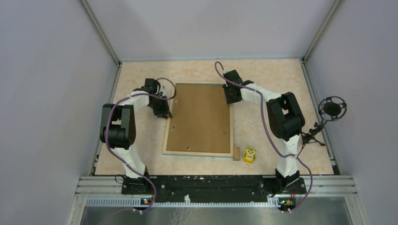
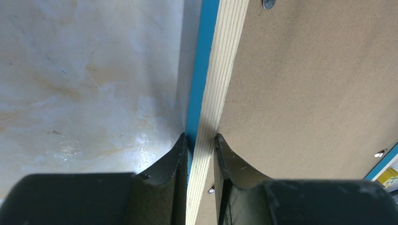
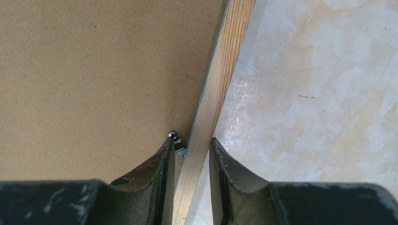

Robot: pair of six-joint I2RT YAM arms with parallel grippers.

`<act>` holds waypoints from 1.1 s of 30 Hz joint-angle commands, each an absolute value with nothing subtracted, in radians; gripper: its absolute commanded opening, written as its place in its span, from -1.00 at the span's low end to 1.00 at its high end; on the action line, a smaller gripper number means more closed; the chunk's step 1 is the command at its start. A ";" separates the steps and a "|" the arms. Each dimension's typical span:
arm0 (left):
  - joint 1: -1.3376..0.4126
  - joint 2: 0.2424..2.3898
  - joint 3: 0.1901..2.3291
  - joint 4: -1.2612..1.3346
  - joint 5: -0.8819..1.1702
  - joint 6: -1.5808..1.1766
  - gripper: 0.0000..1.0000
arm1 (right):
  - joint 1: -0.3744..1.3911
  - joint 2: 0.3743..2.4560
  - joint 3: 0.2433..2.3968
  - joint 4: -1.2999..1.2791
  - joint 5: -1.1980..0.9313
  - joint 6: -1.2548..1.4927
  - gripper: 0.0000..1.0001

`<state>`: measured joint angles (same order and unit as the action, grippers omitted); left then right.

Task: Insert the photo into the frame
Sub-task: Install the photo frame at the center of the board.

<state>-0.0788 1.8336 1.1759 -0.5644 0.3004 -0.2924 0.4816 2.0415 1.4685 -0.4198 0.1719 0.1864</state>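
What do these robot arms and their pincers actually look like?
The left arm and right arm are alike: white tubular links between chunky black joints, with a purple cable looping along each. The left gripper and right gripper each have two black fingers tapering to curved, scuffed tips.

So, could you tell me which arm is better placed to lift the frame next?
Probably left: the left pincer clamps the frame mid-rail, while the right pincer sits by its far corner.
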 commanded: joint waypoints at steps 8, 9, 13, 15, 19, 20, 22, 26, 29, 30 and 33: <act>-0.061 1.850 1.168 -0.545 0.313 -0.322 -0.66 | 0.465 2.083 1.457 -0.525 0.100 0.190 -0.30; -0.060 1.850 1.169 -0.546 0.313 -0.322 -0.66 | 0.457 2.069 1.450 -0.519 0.075 0.199 -0.29; -0.058 1.853 1.168 -0.546 0.316 -0.322 -0.67 | 0.421 2.054 1.447 -0.507 0.004 0.218 -0.23; -0.059 1.853 1.169 -0.544 0.316 -0.322 -0.67 | 0.413 2.064 1.457 -0.514 0.004 0.214 -0.21; -0.059 1.851 1.167 -0.546 0.315 -0.322 -0.67 | 0.412 2.085 1.479 -0.535 -0.018 0.198 -0.17; -0.060 1.851 1.168 -0.546 0.315 -0.322 -0.67 | 0.412 2.083 1.475 -0.532 -0.034 0.195 -0.09; -0.058 1.851 1.168 -0.544 0.316 -0.322 -0.68 | 0.412 2.072 1.463 -0.525 -0.041 0.193 0.01; -0.058 1.851 1.169 -0.544 0.320 -0.322 -0.68 | 0.412 2.069 1.454 -0.526 -0.016 0.188 -0.03; -0.058 1.849 1.167 -0.543 0.323 -0.322 -0.69 | 0.413 2.082 1.464 -0.529 -0.003 0.186 -0.16; -0.059 1.849 1.167 -0.543 0.322 -0.322 -0.69 | 0.413 2.088 1.469 -0.525 -0.003 0.184 -0.21; -0.059 1.849 1.166 -0.543 0.324 -0.322 -0.69 | 0.413 2.110 1.485 -0.521 -0.003 0.185 -0.34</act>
